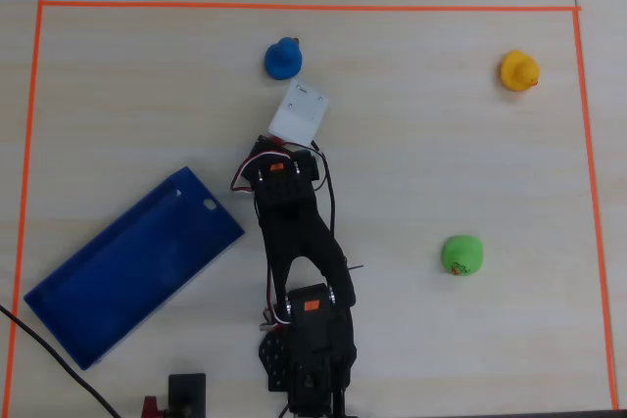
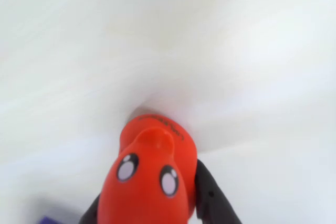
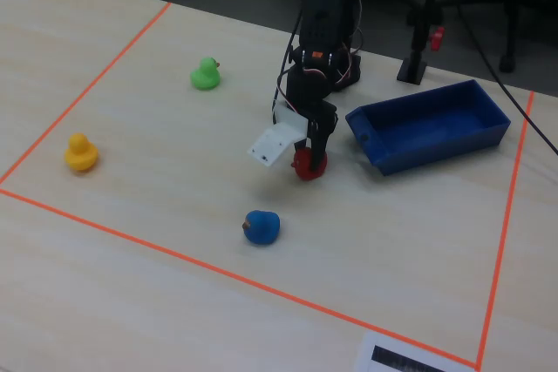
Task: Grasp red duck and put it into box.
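The red duck fills the lower middle of the wrist view, held between my gripper's black fingers. In the fixed view the gripper is shut on the red duck, held at or just above the table surface, left of the box. The box is a shallow blue tray; in the overhead view it lies at the left, tilted. In the overhead view the arm and its white camera housing hide the red duck.
A blue duck, a yellow duck and a green duck stand on the wooden table. Orange tape marks the work area. The arm base is at the near edge.
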